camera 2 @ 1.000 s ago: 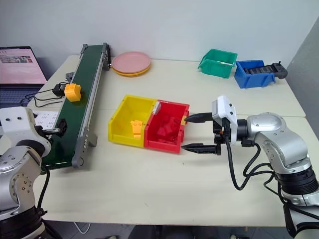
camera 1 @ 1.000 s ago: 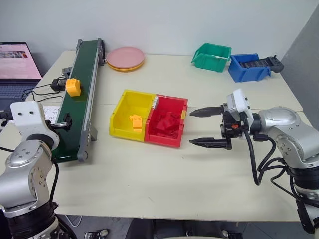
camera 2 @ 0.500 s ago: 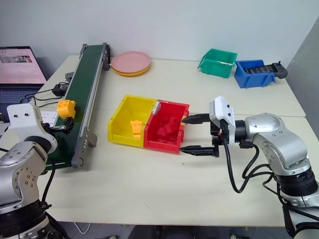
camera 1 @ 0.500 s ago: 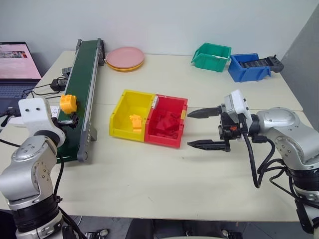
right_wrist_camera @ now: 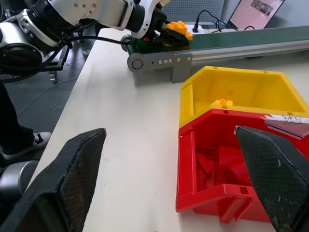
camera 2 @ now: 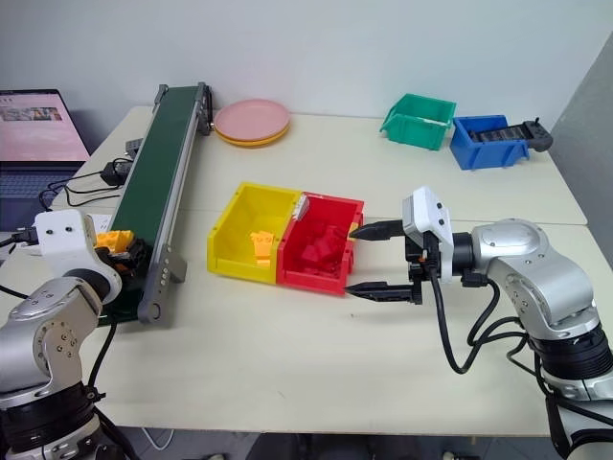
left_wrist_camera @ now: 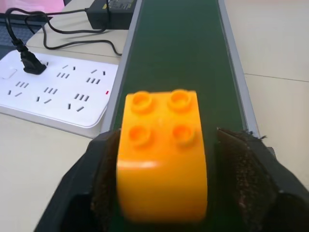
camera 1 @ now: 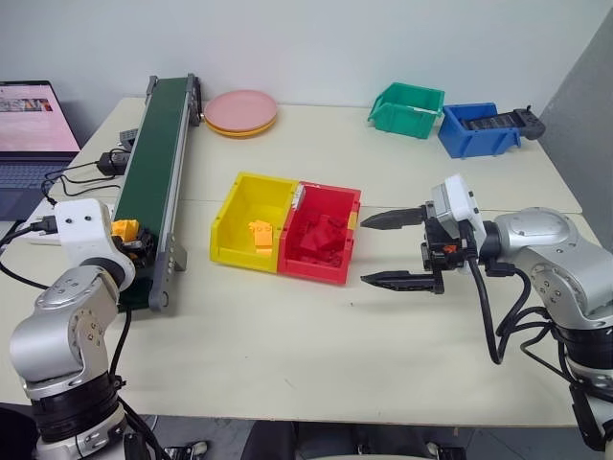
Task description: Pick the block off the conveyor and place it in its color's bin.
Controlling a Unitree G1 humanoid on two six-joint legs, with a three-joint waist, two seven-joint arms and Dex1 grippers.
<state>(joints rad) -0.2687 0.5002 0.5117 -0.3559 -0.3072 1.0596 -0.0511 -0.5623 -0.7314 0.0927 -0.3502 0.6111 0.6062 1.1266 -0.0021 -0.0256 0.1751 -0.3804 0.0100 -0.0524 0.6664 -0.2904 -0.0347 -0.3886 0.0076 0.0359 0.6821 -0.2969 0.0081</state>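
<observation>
block [left_wrist_camera: 161, 154], a yellow-orange studded brick, has ridden down the conveyor [camera 1: 153, 172] to its near end, where the left pincer [left_wrist_camera: 164, 193] has narrowed around it, seemingly touching; right pincer [camera 1: 397, 249] stays spread.

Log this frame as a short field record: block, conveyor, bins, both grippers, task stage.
block: yellow-orange block, studs up, on the conveyor at its near end
left gripper: left gripper, fingers on either side of the block; grip not confirmed
right gripper: right gripper, open, empty, beside the red bin
target: yellow bin, joined to the red bin, already holds one yellow piece
other: green bin, blue bin, pink plates, laptop
stage: block not yet lifted
</observation>
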